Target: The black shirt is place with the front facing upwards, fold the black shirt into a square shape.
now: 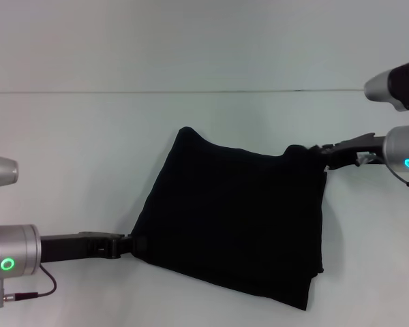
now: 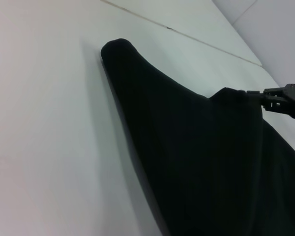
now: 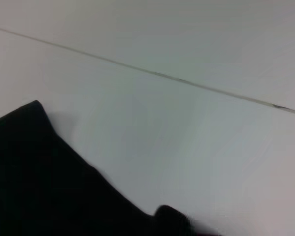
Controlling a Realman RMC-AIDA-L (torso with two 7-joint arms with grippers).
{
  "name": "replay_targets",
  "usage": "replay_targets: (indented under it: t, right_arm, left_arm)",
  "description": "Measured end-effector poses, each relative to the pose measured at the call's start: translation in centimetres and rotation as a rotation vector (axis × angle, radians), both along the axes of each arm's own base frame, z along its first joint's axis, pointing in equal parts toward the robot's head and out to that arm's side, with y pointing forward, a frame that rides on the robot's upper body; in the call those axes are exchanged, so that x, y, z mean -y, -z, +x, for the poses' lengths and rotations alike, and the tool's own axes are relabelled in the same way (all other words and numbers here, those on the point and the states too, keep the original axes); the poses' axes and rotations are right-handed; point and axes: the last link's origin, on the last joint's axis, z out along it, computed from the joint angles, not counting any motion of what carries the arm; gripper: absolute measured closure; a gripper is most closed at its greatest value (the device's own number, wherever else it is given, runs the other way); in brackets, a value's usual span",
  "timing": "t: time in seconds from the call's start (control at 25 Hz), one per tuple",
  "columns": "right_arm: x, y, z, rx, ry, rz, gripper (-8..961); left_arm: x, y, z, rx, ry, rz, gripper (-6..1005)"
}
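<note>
The large black fabric shirt (image 1: 235,221) lies folded into a rough four-sided block at the middle of the white matte surface (image 1: 88,150), slightly skewed, with one pointed corner toward the far side and its layered edges stacked along the near right. No lettering or label shows on the upturned face.

The left pincer (image 1: 131,245) reaches in low from the near left and meets the shirt's near-left edge; its tips are clamped on the fabric there. The right pincer (image 1: 322,155) comes in from the far right and grips the shirt's far-right corner, which is drawn up into a small bunched peak; the left wrist view shows the same peak (image 2: 231,94) pinched by the right pincer (image 2: 258,96).

A thin dark seam (image 1: 191,90) crosses the surface beyond the shirt
</note>
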Motion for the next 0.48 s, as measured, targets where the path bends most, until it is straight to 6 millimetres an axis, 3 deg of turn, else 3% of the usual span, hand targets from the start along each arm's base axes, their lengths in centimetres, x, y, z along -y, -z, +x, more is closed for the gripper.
replay_targets:
  t: [0.4,0.48]
  right_arm:
    - [1.2,-4.1,1.4,-0.075,0.026,0.077,667]
    - [1.8,-4.6,1.0,-0.129,0.030,0.053,572]
  left_arm:
    - [-0.1,0.0,0.2,0.006,0.004,0.002,906]
    - [-0.2,0.1,0.2,0.008,0.004,0.004,905]
